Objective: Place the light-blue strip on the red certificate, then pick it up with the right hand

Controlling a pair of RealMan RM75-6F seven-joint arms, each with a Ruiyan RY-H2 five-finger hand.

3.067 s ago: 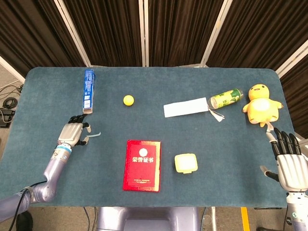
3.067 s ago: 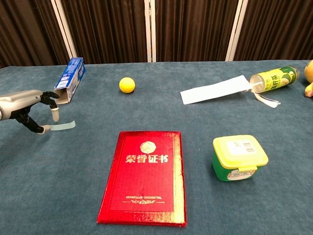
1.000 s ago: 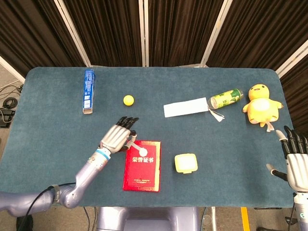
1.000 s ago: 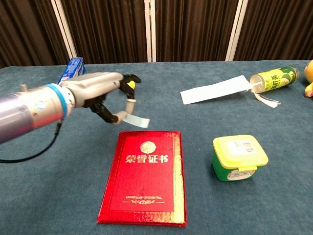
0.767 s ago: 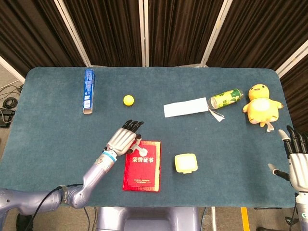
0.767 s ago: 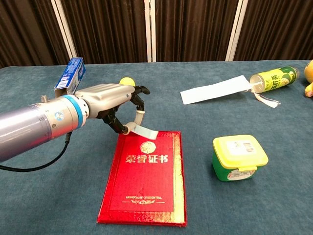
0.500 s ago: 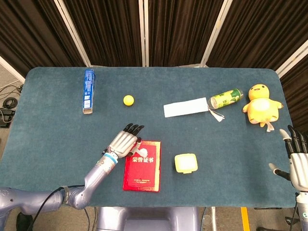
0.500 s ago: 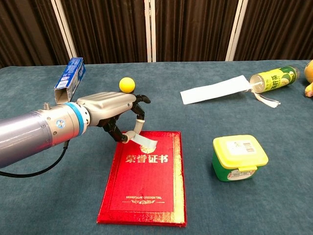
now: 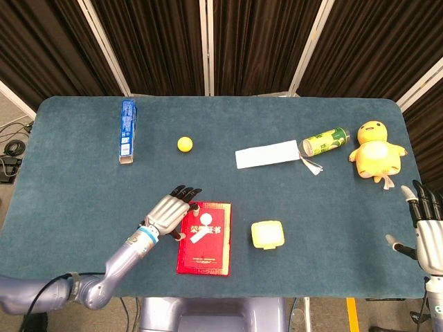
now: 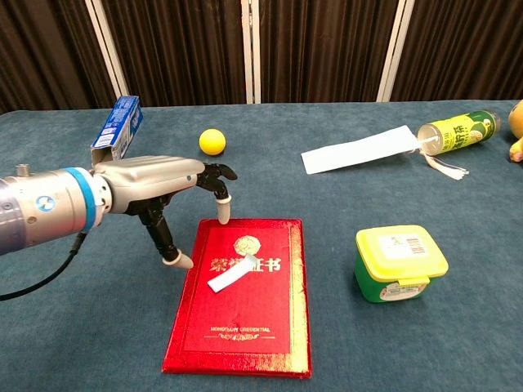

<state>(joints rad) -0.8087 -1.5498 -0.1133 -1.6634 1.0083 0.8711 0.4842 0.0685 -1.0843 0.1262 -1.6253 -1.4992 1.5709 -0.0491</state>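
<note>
Lying free beside fingers (image 10: 175, 260): strip (image 10: 231, 274)

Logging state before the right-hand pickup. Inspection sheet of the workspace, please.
Surface: blue table, flat.
Job's things: strip lies on the red certificate, released.
Clutter: blue box, yellow ball, white sheet, green can, plush chick, yellow-lidded tub.
Hands: left hand beside the certificate, fingers spread, holding nothing; right hand open at the table's right edge.
Cables: some on the floor at left.
Surroundings: dark curtains.
</note>
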